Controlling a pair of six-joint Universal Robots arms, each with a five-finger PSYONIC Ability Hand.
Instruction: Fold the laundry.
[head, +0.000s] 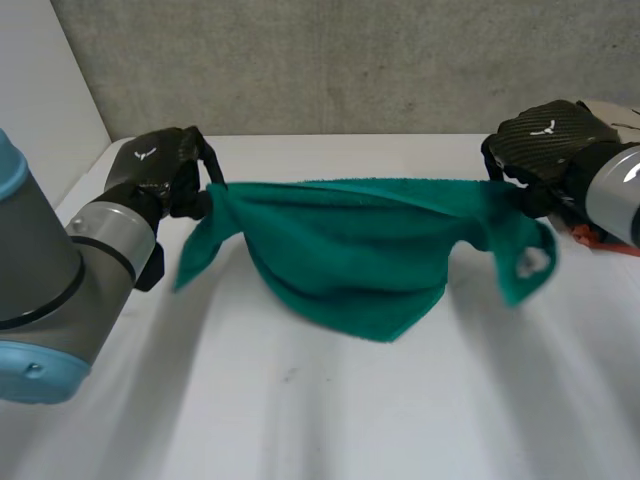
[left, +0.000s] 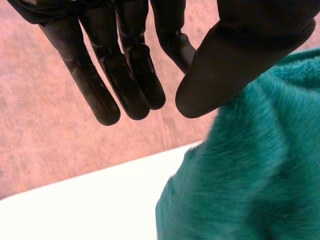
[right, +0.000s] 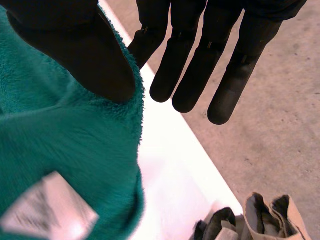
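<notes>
A grey concrete wall backs the white table (head: 330, 400). In the head view, one green towel (head: 350, 250) hangs stretched between the two hands. Its top edge is taut and its sagging middle appears to touch the table. The left hand (head: 155, 168) pinches one top corner and the right hand (head: 548, 135) the other, near a single white label (head: 530, 262).

In the left wrist view, the left hand (left: 240, 55) presses its thumb onto the towel (left: 250, 175), clamping the corner against a bent finger. The other fingers hang free.

In the right wrist view, the right hand (right: 70, 45) grips the towel (right: 65, 135) the same way, with the label (right: 45, 212) hanging under its thumb. One beige bag (right: 270, 212) stands on the table, at its right end.

To fold well, I judge both hands should travel level with the edge taut, lay the towel flat, then bring both corners over together so the edges meet.
</notes>
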